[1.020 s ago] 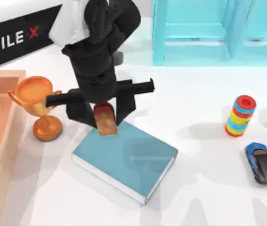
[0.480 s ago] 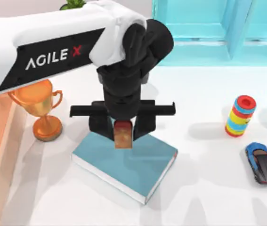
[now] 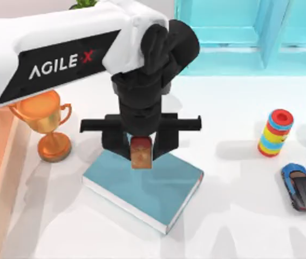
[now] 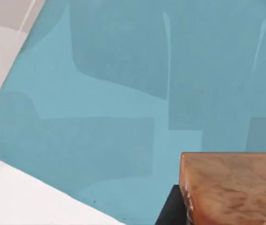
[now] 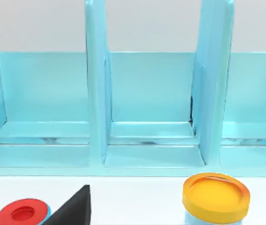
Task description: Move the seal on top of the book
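While between left gripper [image 3: 141, 154] fingers, seal [image 3: 141, 153]

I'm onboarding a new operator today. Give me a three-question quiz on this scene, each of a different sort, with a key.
1. True or false: the left gripper holds the seal above the book.
2. Which stands nearest the book?
A. trophy
B. ring stack
C. toy car
3. Fill in: the book's cover is ____.

Key: 1 true. 2 A. 3 teal-blue.
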`<action>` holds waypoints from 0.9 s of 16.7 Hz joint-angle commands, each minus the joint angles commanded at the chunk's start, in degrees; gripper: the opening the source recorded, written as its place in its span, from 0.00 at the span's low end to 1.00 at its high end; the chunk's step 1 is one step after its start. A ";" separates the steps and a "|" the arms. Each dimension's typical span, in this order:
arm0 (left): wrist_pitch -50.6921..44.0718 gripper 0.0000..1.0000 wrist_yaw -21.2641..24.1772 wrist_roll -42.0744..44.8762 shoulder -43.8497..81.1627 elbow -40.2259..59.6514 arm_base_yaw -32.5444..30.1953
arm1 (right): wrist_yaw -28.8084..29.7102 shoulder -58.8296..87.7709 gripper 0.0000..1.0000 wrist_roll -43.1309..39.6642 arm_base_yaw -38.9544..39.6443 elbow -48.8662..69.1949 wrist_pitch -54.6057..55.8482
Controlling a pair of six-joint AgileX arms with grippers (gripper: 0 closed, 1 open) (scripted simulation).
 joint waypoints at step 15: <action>0.00 1.00 0.00 0.00 0.00 0.00 0.00 | 0.00 0.00 1.00 0.00 0.00 0.00 0.00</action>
